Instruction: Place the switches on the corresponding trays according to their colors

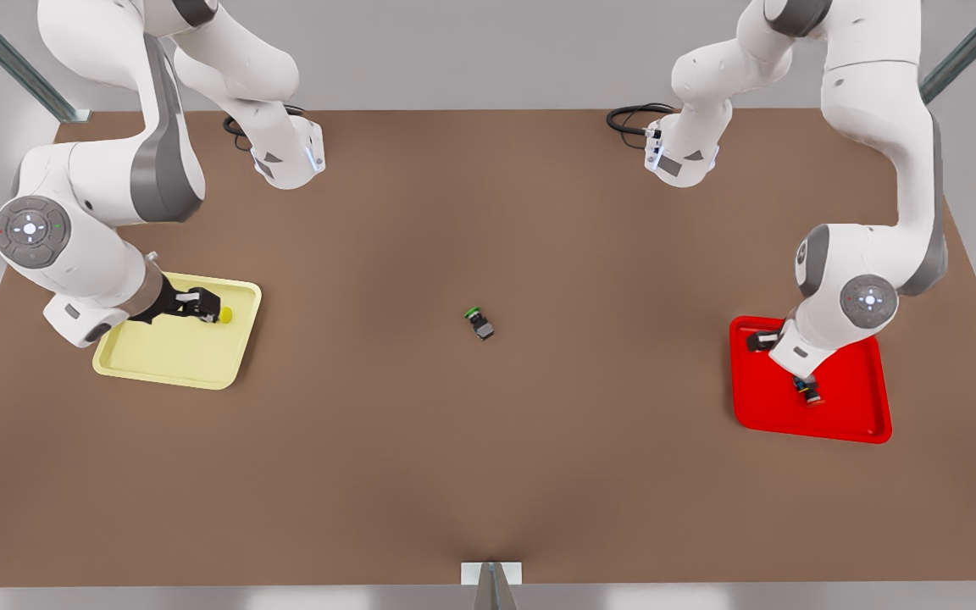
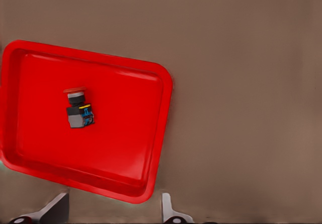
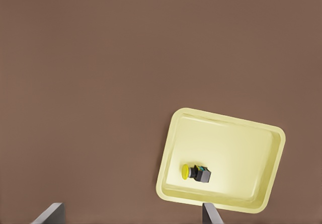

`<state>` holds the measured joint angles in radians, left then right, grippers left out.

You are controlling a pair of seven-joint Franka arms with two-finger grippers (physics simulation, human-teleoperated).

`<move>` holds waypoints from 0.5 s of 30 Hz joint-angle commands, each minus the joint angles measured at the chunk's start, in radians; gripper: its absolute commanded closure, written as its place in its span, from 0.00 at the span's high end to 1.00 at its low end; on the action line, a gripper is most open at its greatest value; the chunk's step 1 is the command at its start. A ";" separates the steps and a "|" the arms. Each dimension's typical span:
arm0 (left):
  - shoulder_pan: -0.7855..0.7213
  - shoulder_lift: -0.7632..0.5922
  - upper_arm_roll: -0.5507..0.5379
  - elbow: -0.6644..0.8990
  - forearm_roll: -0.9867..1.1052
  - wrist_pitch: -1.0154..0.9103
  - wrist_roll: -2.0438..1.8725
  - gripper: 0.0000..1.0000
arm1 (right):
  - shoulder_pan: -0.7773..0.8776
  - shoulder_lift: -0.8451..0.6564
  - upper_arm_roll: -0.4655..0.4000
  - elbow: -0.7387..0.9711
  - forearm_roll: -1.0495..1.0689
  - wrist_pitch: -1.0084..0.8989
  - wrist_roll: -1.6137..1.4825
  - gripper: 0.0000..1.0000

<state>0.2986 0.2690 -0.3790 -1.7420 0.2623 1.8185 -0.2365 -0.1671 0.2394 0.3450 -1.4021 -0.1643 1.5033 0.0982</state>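
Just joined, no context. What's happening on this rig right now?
Colour sorting, apparently done. The red switch lies in the red tray below the left gripper, which is open. The yellow switch lies in the yellow tray below the right gripper, also open. Neither gripper holds anything. A green switch sits alone mid-table.
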 commanded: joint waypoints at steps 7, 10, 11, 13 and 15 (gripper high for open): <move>-0.331 -0.229 0.368 0.160 -0.179 -0.312 0.218 1.00 | 0.001 0.000 0.000 0.000 -0.001 -0.002 0.000 1.00; -0.470 -0.286 0.526 0.164 -0.245 -0.410 0.135 1.00 | 0.001 0.000 0.000 0.000 -0.001 -0.002 0.000 1.00; -0.460 -0.289 0.522 0.165 -0.258 -0.421 0.143 1.00 | 0.001 0.000 0.000 0.000 0.000 -0.003 0.000 1.00; -0.418 -0.289 0.493 0.165 -0.256 -0.423 0.167 1.00 | 0.001 0.000 0.000 0.000 0.000 -0.003 0.000 1.00; -0.420 -0.287 0.491 0.164 -0.256 -0.423 0.167 1.00 | 0.001 0.000 0.000 0.000 0.000 -0.003 0.000 1.00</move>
